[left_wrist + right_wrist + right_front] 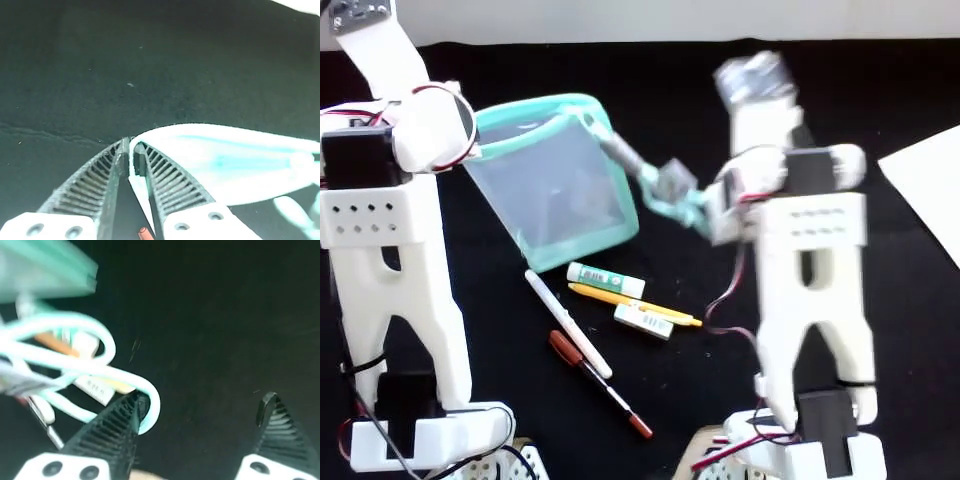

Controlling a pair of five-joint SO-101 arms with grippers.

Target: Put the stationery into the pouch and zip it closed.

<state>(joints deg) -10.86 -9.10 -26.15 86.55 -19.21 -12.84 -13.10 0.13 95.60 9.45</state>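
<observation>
A mint-green pouch (555, 185) with a mesh side is held tilted above the black table. My left gripper (131, 150) is shut on the pouch's rim (210, 137) at its left end. My right gripper (202, 407) is open beside the pouch's right corner, and the pouch's mint cord loop (107, 372) hangs over one fingertip (136, 407). On the table in front of the pouch lie a green-and-white glue stick (605, 279), a yellow pen (635, 305), a small white stick (643, 321), a white pen (568, 322) and a brown pen (600, 384).
A white sheet of paper (930, 190) lies at the table's right edge. The two arms' white bases (420, 430) (810, 450) stand at the front, left and right of the stationery.
</observation>
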